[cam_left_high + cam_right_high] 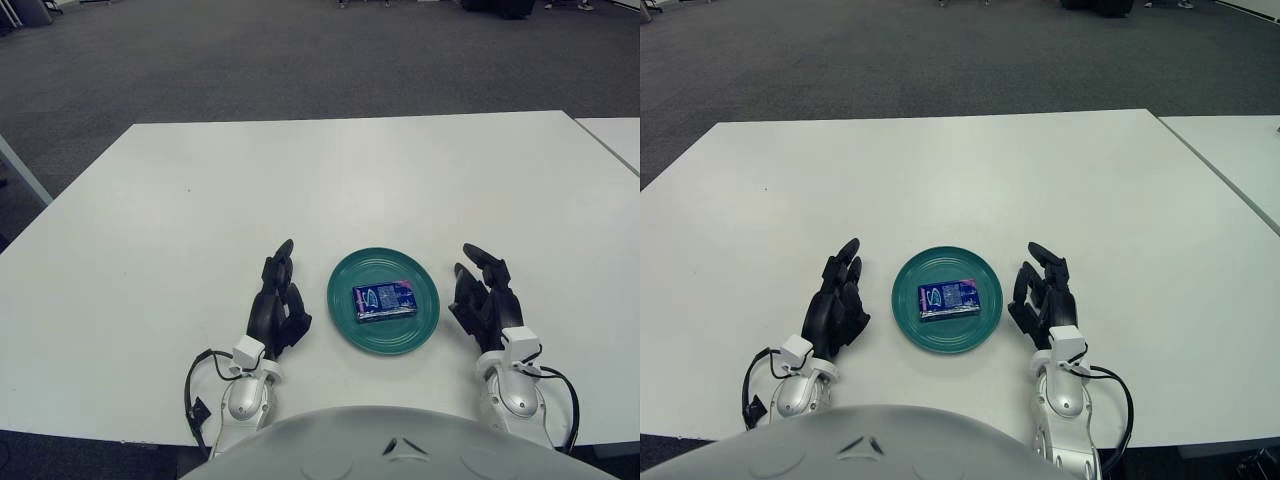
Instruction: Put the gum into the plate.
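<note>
Left robot hand (278, 305) and right robot hand (482, 298) flanked the plate (340, 300), fingers relaxed, holding nothing. The gum (384, 300) lay flat inside the plate on the desk (330, 180); placement judged complete.

Teal plate (383, 335), frame centre; blue gum (384, 300) pack, pink edge, pale print. White bench (350, 180). Black hands, dark grey carpet (300, 55) above.

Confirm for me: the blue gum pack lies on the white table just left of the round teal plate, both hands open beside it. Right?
Not quite. The blue gum pack lies inside the round teal plate, as the left eye view shows. Left hand and right hand flank it, open.
</note>
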Controlling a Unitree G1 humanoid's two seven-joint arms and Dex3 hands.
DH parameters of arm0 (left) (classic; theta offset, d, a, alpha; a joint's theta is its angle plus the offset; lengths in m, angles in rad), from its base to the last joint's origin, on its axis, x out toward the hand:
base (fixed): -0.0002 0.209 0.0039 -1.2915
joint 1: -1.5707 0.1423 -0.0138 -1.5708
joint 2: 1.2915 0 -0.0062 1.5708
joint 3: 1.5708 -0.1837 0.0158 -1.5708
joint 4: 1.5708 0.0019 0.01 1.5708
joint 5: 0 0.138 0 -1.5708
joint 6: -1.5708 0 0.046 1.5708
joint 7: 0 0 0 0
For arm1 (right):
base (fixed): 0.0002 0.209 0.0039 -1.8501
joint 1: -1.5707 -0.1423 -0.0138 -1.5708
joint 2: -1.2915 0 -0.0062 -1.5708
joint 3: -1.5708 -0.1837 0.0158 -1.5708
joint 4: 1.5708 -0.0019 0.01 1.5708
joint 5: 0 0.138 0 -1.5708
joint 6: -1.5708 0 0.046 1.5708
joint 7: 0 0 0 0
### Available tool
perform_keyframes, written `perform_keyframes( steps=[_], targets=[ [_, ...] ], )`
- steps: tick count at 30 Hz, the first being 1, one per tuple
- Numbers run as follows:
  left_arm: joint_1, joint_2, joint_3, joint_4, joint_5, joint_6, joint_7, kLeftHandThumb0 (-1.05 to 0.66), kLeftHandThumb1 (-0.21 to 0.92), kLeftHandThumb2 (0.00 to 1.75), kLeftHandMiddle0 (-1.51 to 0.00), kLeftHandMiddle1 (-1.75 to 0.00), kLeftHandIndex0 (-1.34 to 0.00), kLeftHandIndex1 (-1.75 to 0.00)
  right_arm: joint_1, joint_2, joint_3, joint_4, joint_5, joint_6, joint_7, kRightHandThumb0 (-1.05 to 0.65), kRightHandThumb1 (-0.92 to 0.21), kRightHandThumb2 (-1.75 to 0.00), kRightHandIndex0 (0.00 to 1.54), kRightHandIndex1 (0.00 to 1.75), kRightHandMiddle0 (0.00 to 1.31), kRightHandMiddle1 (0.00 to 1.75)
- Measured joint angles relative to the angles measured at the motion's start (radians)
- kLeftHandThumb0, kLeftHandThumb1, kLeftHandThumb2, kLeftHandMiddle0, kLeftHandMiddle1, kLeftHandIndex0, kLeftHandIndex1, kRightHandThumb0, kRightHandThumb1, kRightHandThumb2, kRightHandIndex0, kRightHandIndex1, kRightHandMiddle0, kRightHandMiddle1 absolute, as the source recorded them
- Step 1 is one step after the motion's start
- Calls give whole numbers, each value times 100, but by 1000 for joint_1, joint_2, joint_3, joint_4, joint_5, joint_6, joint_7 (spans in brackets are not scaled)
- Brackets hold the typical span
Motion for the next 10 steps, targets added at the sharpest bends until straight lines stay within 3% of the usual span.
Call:
perform_keyframes(
  steps=[10],
  targets=[
    [-4, 27, -1, -3, -1, 0, -11, -96, 92, 103, -11, -2, 0, -52, 4, 0, 14, -5, -10, 3, -11, -75, -92, -87, 40, 16, 0, 84]
  ],
)
